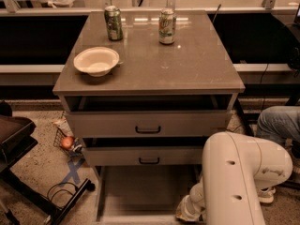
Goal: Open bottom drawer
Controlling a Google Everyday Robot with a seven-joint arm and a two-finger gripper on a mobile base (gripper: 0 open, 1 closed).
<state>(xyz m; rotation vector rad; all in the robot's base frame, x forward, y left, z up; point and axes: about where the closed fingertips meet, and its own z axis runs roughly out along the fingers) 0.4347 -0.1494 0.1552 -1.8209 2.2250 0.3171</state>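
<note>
The bottom drawer (140,191) is sitting pulled well out at the foot of the grey table (187,64), its plain tray interior showing below the middle drawer (149,156) and top drawer (148,124), which are both standing slightly ajar. The robot's white arm is reaching down at lower right, with the pincer (187,211) lying at the bottom drawer's front right corner (whether it is apart, together or clamped cannot be told). A pale bowl (96,60) and two cans (113,23) (167,26) are standing on top.
</note>
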